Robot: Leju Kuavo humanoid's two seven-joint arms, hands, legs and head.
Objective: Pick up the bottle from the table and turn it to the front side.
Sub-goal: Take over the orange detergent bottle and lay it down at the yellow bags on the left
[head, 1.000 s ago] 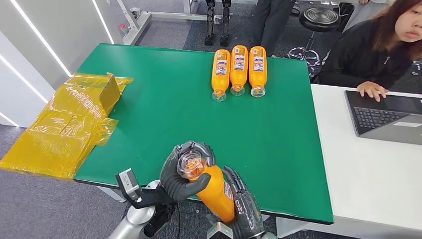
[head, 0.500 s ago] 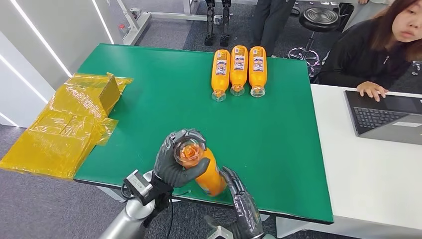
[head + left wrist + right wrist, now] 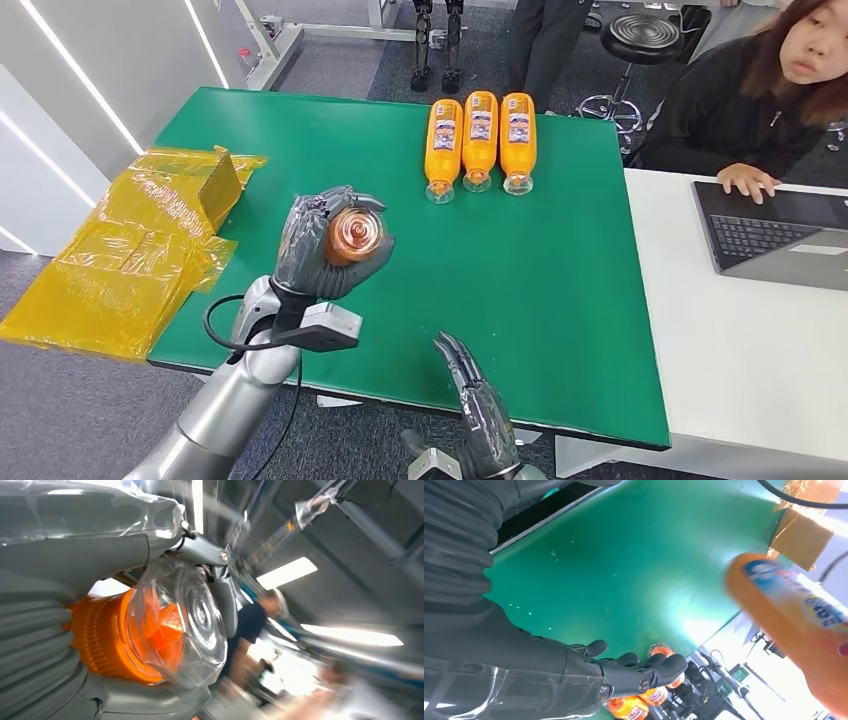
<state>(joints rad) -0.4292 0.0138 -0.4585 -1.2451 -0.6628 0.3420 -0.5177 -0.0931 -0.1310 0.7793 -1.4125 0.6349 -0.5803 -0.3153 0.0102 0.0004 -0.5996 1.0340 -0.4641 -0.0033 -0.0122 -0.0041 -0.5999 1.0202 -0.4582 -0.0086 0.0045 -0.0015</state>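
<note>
Bottle (image 3: pixel 356 236): held above the green table (image 3: pixel 560 270), clear cap facing the head camera.
Left robot hand (image 3: pixel 322 250): wrapped around the neck.
Right robot hand (image 3: pixel 478 408): empty, fingers spread.
Handling: judged smooth, rigid plastic; mid-body grasp advised.

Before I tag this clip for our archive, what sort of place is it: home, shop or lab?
Probably a robotics lab or test room: a green work table with orange bottles in a row, a person at a laptop beside it.
</note>
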